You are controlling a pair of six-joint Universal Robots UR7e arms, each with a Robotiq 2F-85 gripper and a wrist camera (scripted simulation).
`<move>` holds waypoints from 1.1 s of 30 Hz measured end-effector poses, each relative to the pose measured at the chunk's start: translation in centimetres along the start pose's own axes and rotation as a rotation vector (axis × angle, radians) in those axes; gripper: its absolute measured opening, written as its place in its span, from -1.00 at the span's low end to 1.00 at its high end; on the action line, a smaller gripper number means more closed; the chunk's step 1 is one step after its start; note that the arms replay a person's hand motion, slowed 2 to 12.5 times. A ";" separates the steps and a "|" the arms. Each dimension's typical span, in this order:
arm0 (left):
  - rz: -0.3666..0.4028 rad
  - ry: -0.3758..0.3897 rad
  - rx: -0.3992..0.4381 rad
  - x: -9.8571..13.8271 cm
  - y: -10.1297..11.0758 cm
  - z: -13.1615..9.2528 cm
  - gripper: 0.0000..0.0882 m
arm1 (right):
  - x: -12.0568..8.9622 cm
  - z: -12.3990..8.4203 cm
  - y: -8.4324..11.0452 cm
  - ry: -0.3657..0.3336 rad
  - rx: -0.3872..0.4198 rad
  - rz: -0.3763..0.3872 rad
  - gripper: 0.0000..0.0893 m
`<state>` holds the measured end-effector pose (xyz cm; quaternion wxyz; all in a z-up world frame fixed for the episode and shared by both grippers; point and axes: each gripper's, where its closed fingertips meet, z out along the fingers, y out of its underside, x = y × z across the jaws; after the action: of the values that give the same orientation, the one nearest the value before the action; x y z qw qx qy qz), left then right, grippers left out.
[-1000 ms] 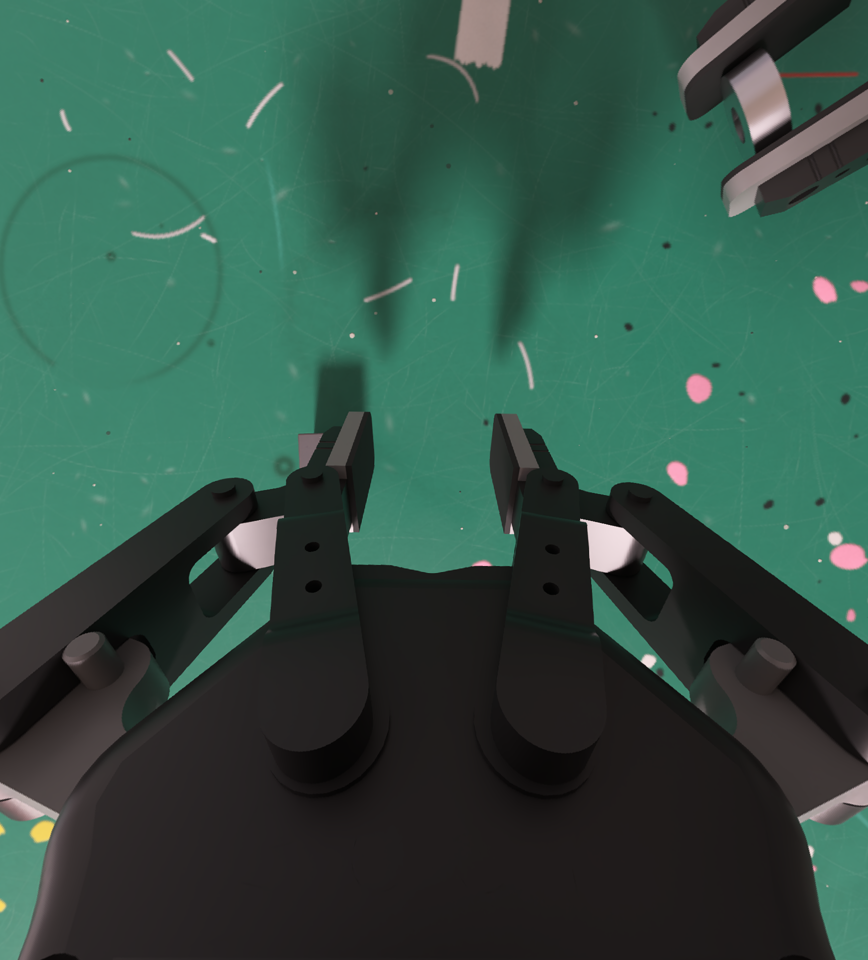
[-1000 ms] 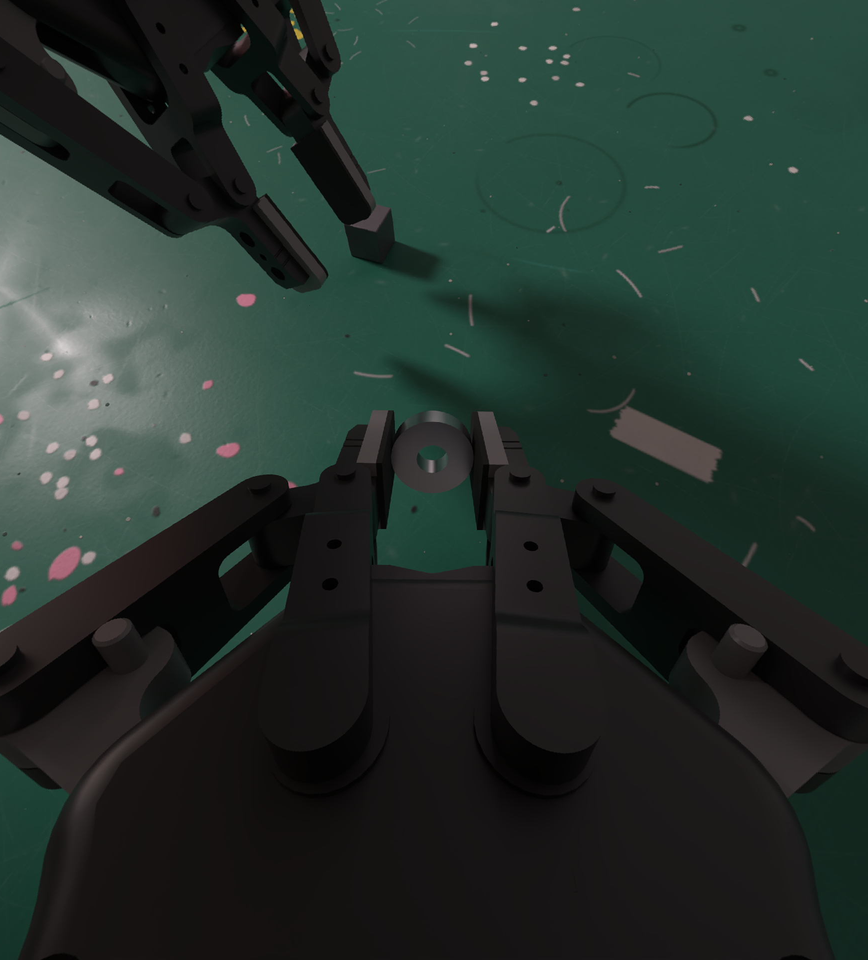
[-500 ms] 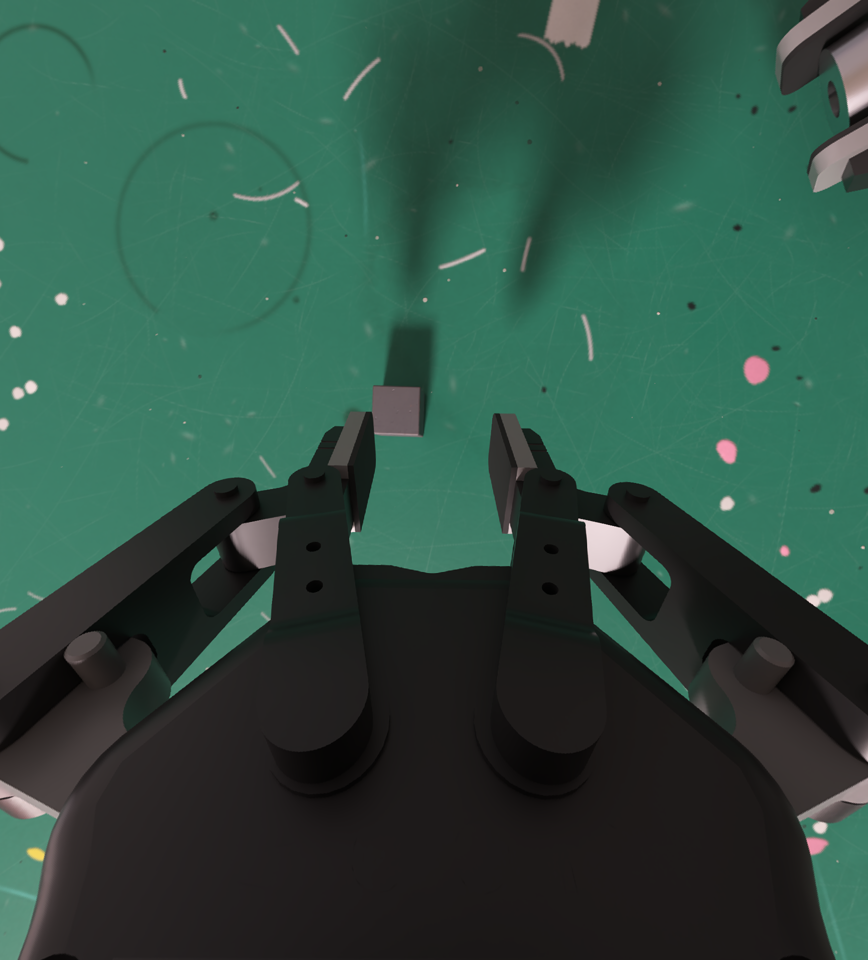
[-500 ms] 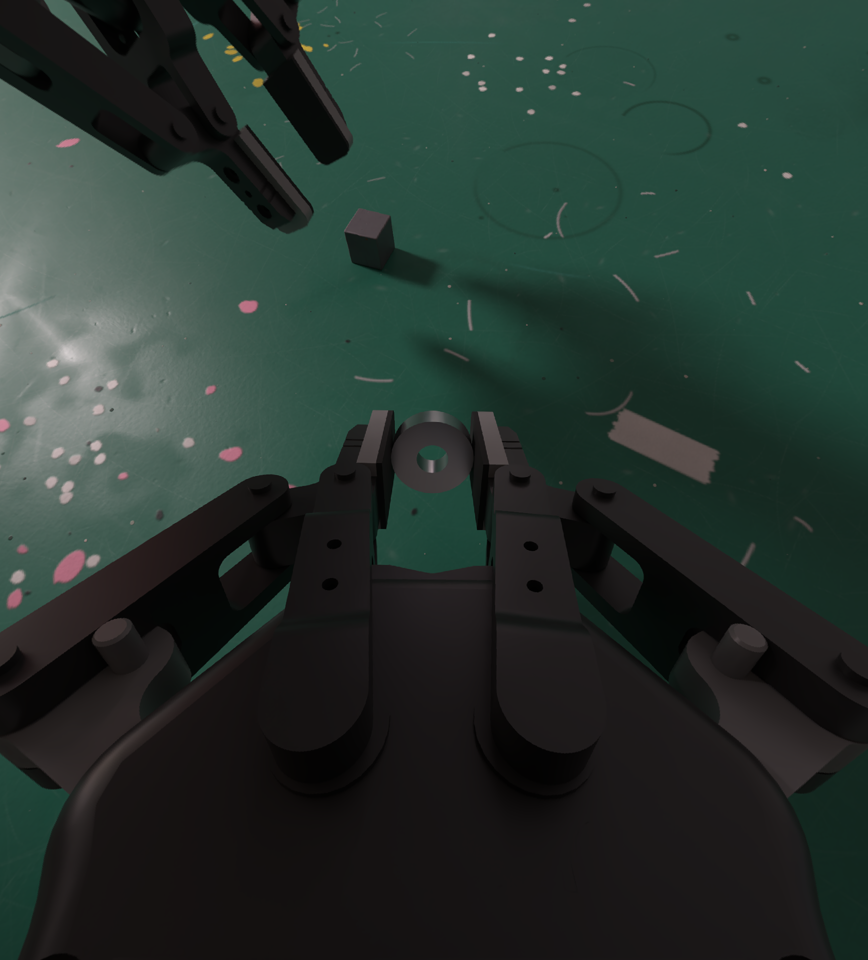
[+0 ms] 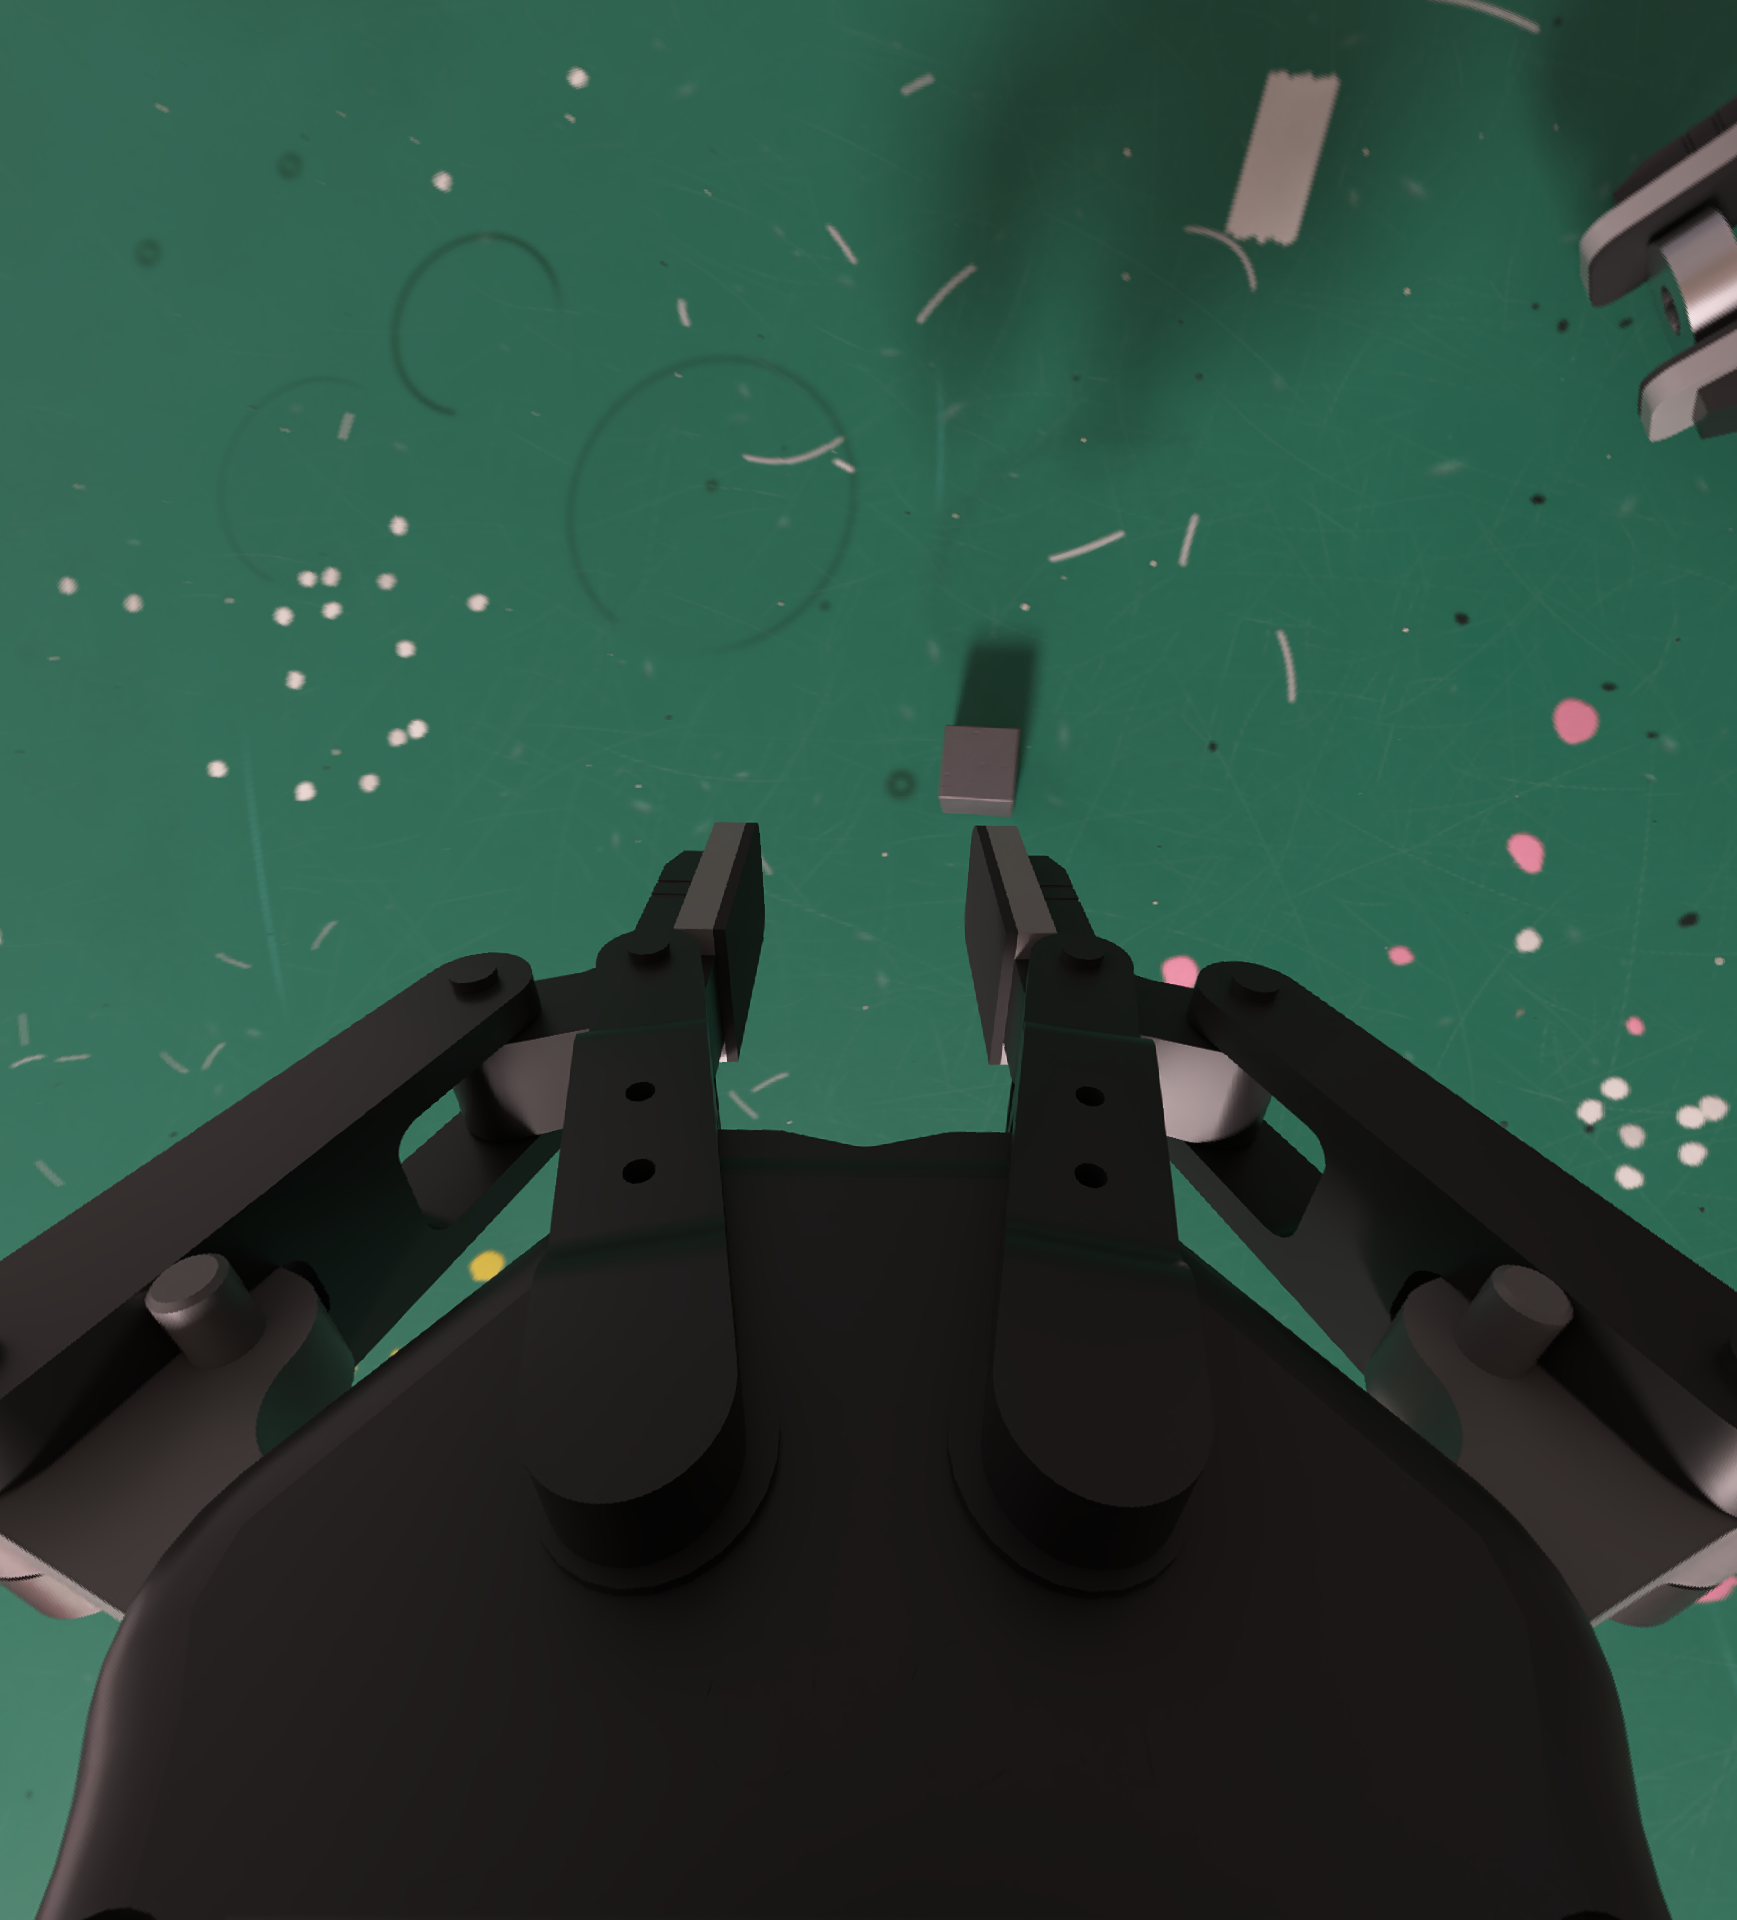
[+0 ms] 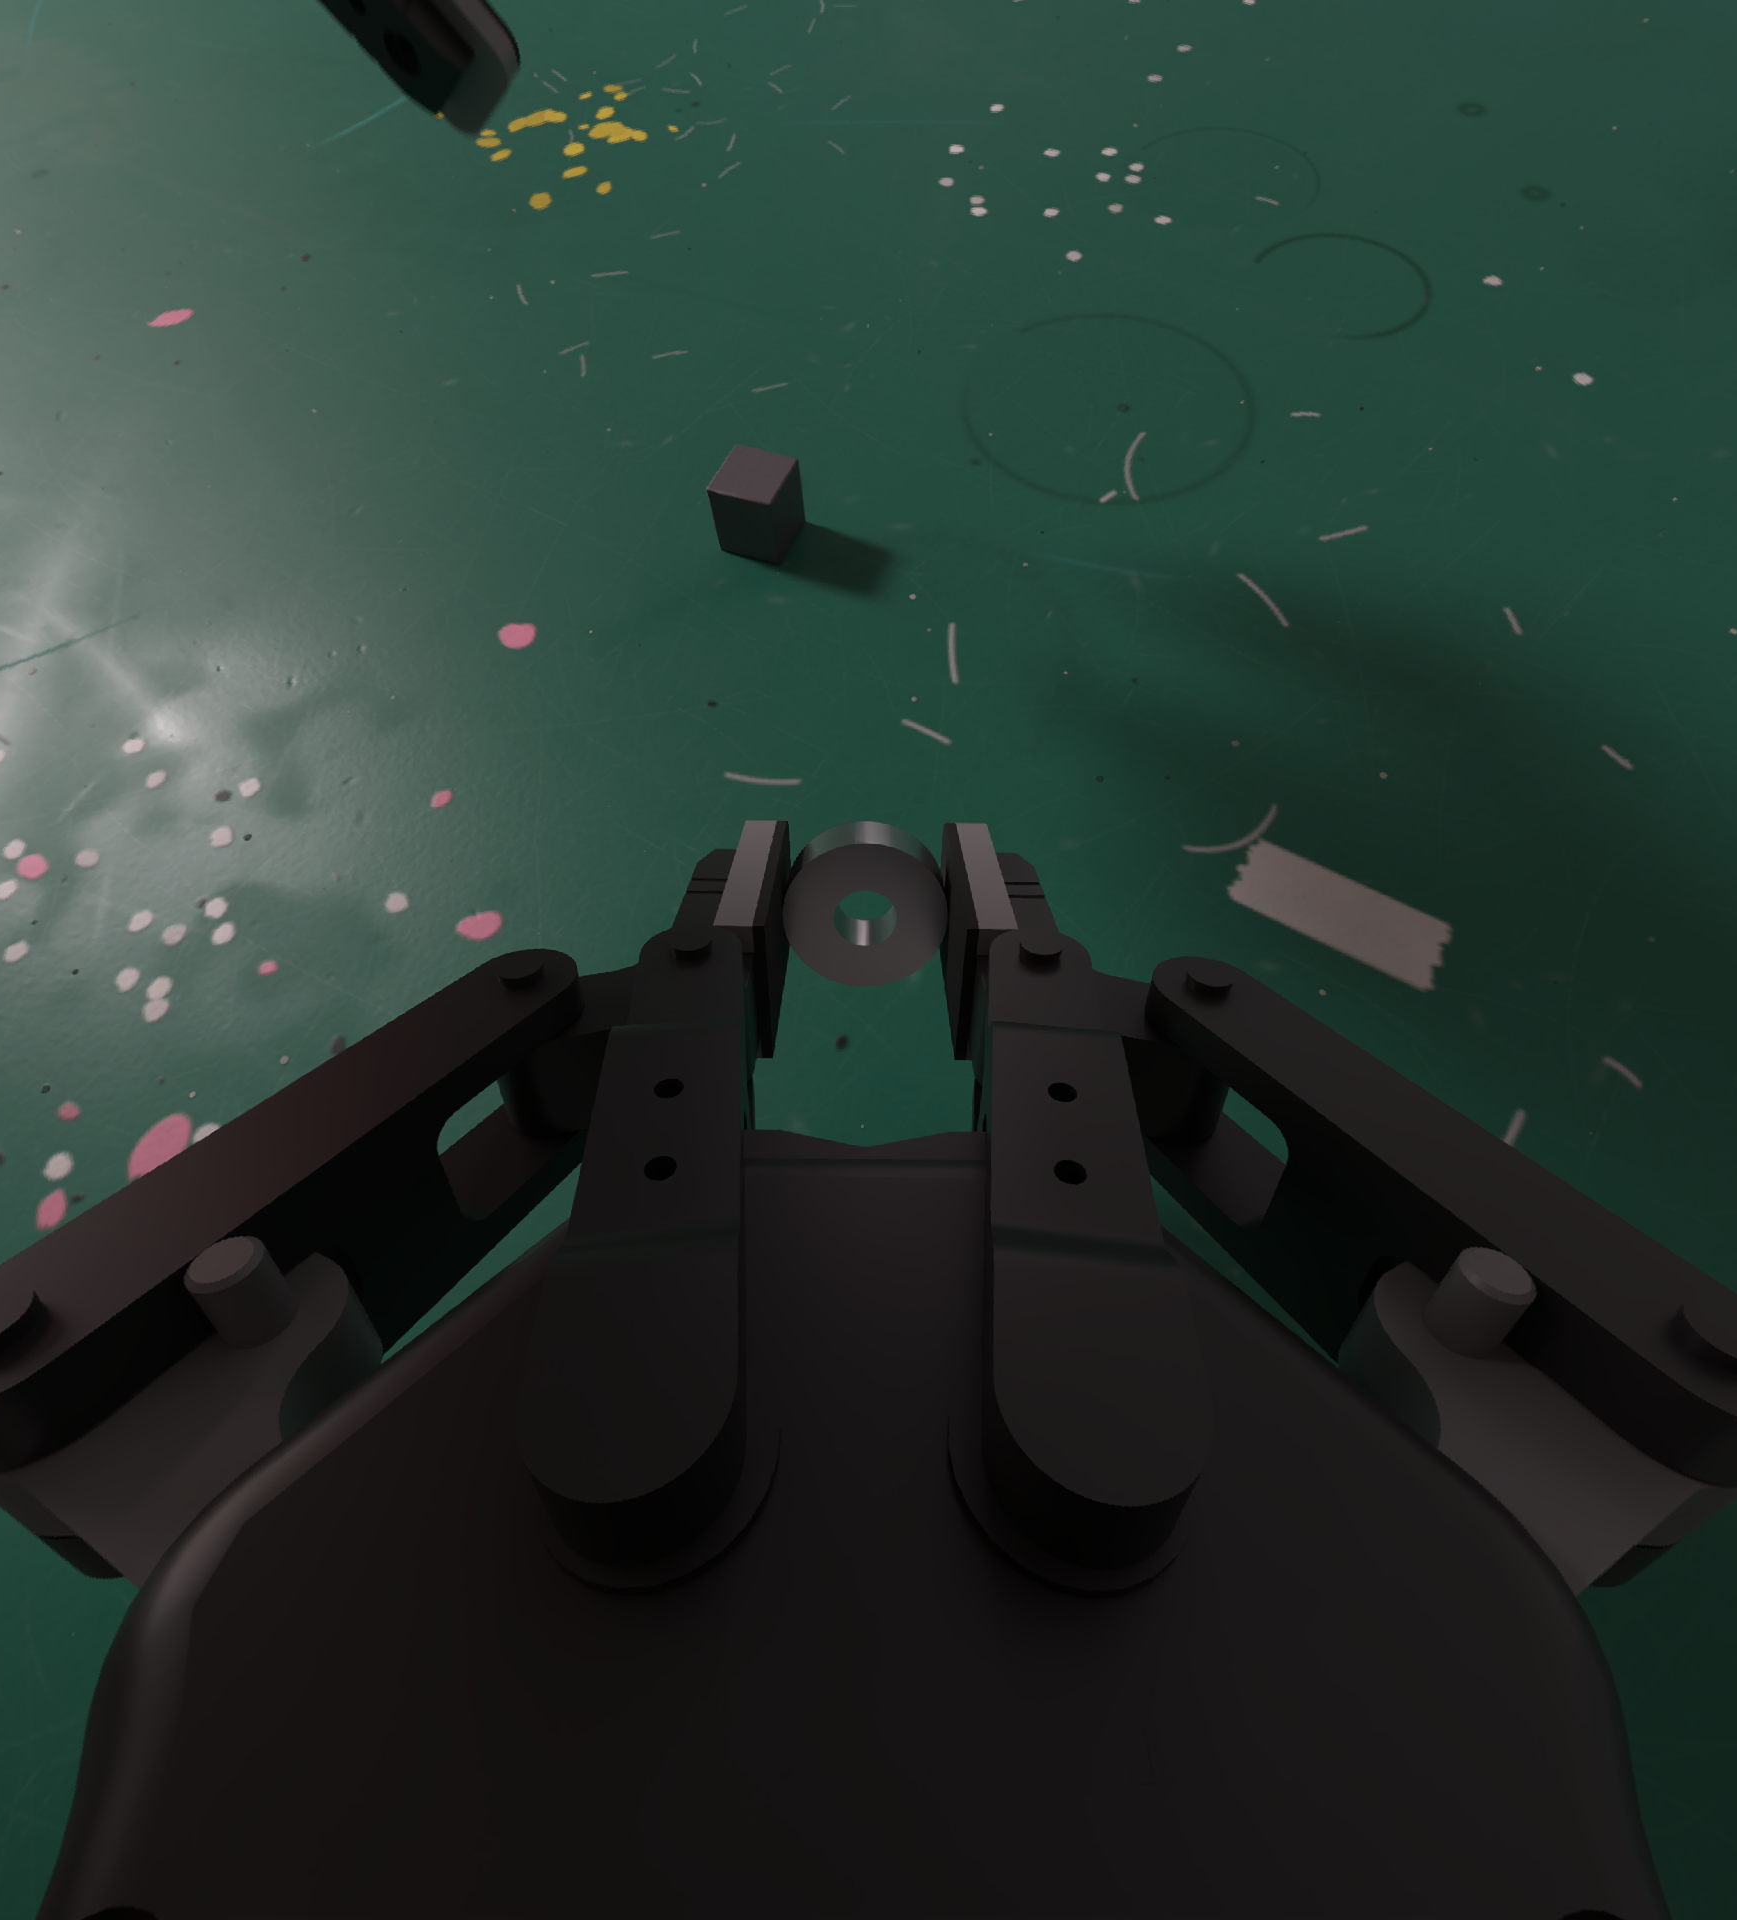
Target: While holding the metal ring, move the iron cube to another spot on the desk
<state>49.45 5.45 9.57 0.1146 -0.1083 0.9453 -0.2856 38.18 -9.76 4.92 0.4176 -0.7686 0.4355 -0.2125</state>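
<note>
The small grey iron cube (image 5: 980,769) rests alone on the green desk (image 5: 1259,935), just beyond my left gripper's right fingertip. It also shows in the right wrist view (image 6: 755,503), ahead and a little left. My left gripper (image 5: 866,862) is open and empty, high above the desk. My right gripper (image 6: 864,868) is shut on the metal ring (image 6: 864,914), held upright between its pads above the desk. The right gripper with the ring also shows at the top right of the left wrist view (image 5: 1700,281). A tip of the left gripper (image 6: 428,52) shows at the top left of the right wrist view.
A grey strip of tape (image 6: 1340,914) lies flat on the desk right of my right gripper; it also shows in the left wrist view (image 5: 1282,158). Paint specks, scratches and faint ring marks (image 5: 713,504) cover the green surface.
My left gripper has risen away from the cube, which stays on the desk and now looks smaller and farther. The right gripper has kept still with the ring.
</note>
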 end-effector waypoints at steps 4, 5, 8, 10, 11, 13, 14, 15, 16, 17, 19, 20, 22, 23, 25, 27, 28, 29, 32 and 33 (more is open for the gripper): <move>-0.010 -0.027 0.035 -1.7 -0.2 -1.6 -0.23 | -0.1 0.0 -0.2 -0.008 0.006 0.003 -0.42; -0.013 -0.032 0.042 -2.1 -0.3 -2.0 -0.24 | -0.1 0.0 -0.2 -0.009 0.008 0.004 -0.42; -0.023 -0.042 0.061 -3.5 -0.4 -3.0 -0.26 | -0.2 0.1 -0.4 -0.014 0.014 0.006 -0.42; -0.028 -0.043 0.069 -4.3 -0.5 -3.6 -0.26 | -0.2 0.1 -0.6 -0.016 0.022 0.007 -0.42; -0.030 -0.043 0.072 -4.8 -0.5 -3.9 -0.26 | -0.2 0.1 -0.6 -0.017 0.025 0.008 -0.42; -0.034 -0.039 0.077 -5.6 -0.5 -4.3 -0.26 | -0.3 0.2 -0.8 -0.019 0.033 0.009 -0.42; -0.033 -0.034 0.077 -6.0 -0.4 -4.5 -0.26 | -0.3 0.2 -0.9 -0.021 0.037 0.010 -0.42; -0.033 -0.027 0.076 -6.4 -0.4 -4.6 -0.26 | -0.3 0.2 -1.0 -0.023 0.041 0.010 -0.42; -0.032 -0.020 0.075 -6.7 -0.4 -4.7 -0.26 | -0.3 0.3 -1.0 -0.025 0.045 0.011 -0.42; -0.030 -0.012 0.073 -7.1 -0.3 -4.8 -0.25 | -0.3 0.3 -1.1 -0.027 0.049 0.012 -0.42; -0.024 0.008 0.064 -7.7 -0.1 -4.9 -0.18 | -0.4 0.3 -1.3 -0.032 0.055 0.015 -0.42; -0.019 0.019 0.057 -8.0 0.0 -4.8 -0.14 | -0.4 0.4 -1.3 -0.034 0.057 0.017 -0.42; -0.007 0.044 0.042 -8.5 0.3 -4.7 -0.06 | -0.4 0.4 -1.4 -0.040 0.062 0.021 -0.42; 0.000 0.055 0.033 -8.8 0.5 -4.6 -0.05 | -0.5 0.5 -1.5 -0.042 0.064 0.024 -0.42; 0.020 0.074 0.011 -9.4 1.0 -4.3 -0.04 | -0.5 0.5 -1.6 -0.046 0.066 0.029 -0.42; 0.042 0.092 -0.012 -10.0 1.4 -4.0 -0.03 | -0.5 0.6 -1.7 -0.051 0.067 0.034 -0.42; 0.054 0.099 -0.021 -10.4 1.6 -3.8 -0.02 | -0.5 0.7 -1.7 -0.053 0.068 0.037 -0.42; 0.066 0.102 -0.028 -10.8 1.7 -3.5 -0.01 | -0.5 0.7 -1.8 -0.054 0.068 0.039 -0.42; 0.103 0.108 -0.047 -11.8 2.2 -2.8 0.03 | -0.5 0.8 -1.9 -0.059 0.067 0.047 -0.42; 0.114 0.110 -0.050 -12.2 2.3 -2.5 0.04 | -0.5 0.8 -1.9 -0.060 0.066 0.049 -0.42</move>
<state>59.98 11.93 12.17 0.0757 -0.0410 0.9617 -0.2602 39.43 -8.42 6.09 0.4608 -0.7494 0.4343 -0.1933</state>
